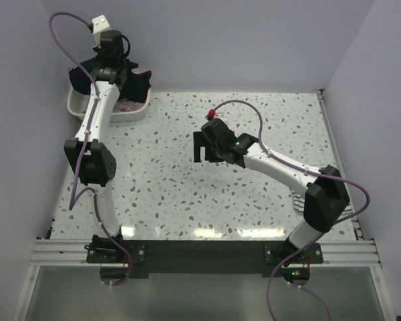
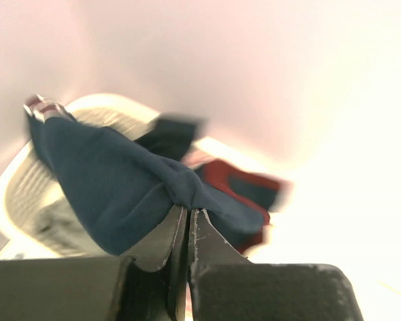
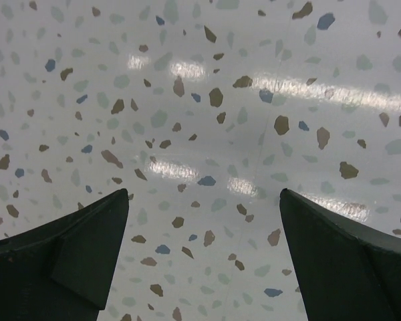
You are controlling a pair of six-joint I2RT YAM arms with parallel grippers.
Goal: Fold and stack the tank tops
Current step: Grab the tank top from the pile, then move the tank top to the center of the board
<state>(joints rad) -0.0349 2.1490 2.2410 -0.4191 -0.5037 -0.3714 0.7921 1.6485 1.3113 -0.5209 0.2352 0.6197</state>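
- Reads as a later round: drawing a navy tank top (image 2: 113,194) out of the white basket (image 1: 75,105) at the far left corner of the table (image 1: 187,194).
- Shows the left gripper (image 2: 187,212) pinched tight on a bunched fold of that shirt, jaws all but meeting with cloth between them, and red trim (image 2: 237,175) just right of the pinch.
- Shows the right gripper (image 3: 204,197) spread wide and holding nothing, hovering over bare speckled tabletop near the middle, well apart from the basket.
- Places the shirt over and partly inside the basket, not yet on the table.
- Finds a folded top already at the right side of the table, so judged past the very start of the task.
- Calls next, most likely, for lifting the shirt free of the basket rim, carrying it to the open middle and laying it flat.
- Probably needs the right gripper on a second edge for spreading, since a single bunched pinch should leave the cloth hanging in a clump.
- Hides the left fingertips in the top view beneath the wrist, leaving only dark cloth showing beside the arm.
- Blurs and washes out the far part of the left wrist view, so cannot tell whether the shirt drags other clothes along.
- Hints at pinkish cloth (image 1: 129,105) lower in the basket, its kind unreadable.
- Gives a partial sight of a white top with dark stripes.
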